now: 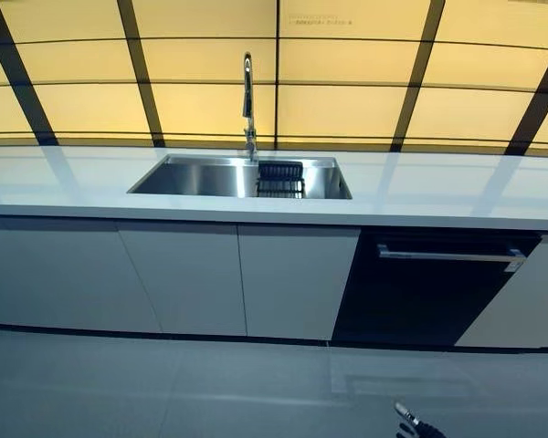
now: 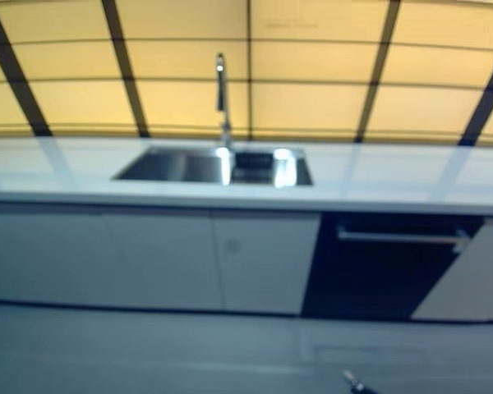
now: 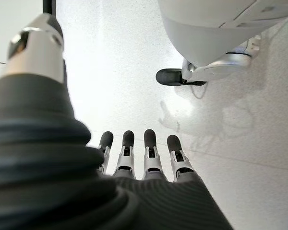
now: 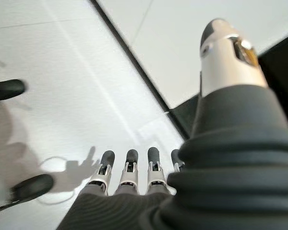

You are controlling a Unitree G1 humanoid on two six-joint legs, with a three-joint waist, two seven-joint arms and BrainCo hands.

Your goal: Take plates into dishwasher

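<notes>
The dishwasher [image 1: 429, 292] is a black front with a silver bar handle [image 1: 447, 256], shut, under the white counter right of the sink. No plate shows in any view. My right hand [image 4: 129, 177] hangs low over the floor in front of the dishwasher, fingers straight and holding nothing; only its tip [image 1: 409, 422] reaches the bottom edge of the left eye view. My left hand [image 3: 149, 158] shows only in its wrist view, also down by the floor with straight fingers and nothing in it.
A steel sink [image 1: 201, 178] is set in the counter [image 1: 438, 196], with a tall faucet [image 1: 248, 100] behind it and a dark rack [image 1: 280, 180] in its right part. White cabinet doors [image 1: 192, 278] run left of the dishwasher. Grey floor lies between me and the cabinets.
</notes>
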